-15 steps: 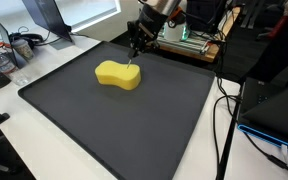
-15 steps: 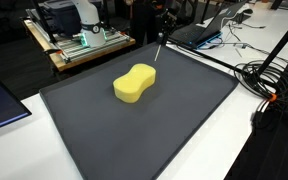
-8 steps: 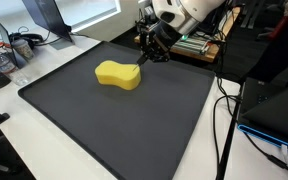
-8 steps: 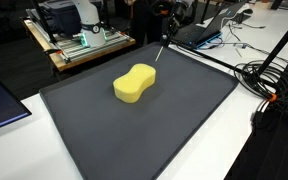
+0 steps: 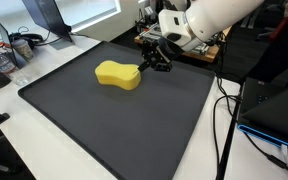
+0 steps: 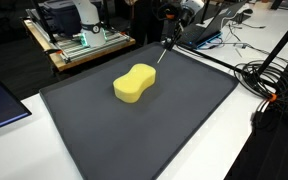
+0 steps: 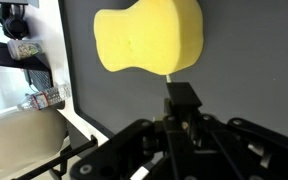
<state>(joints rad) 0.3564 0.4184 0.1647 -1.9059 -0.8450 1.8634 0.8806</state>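
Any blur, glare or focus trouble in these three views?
Wrist view: yellow sponge bright, fairly sharp, the gripper dark and soft up close. In an exterior view the white arm looks washed out; in both exterior views the black mat lies evenly lit, no glare.

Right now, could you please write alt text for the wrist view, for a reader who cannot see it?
A yellow sponge lies on a dark mat at the top of the wrist view, with the shut gripper pointing at its near edge from below. A white table with clutter runs down the left side.
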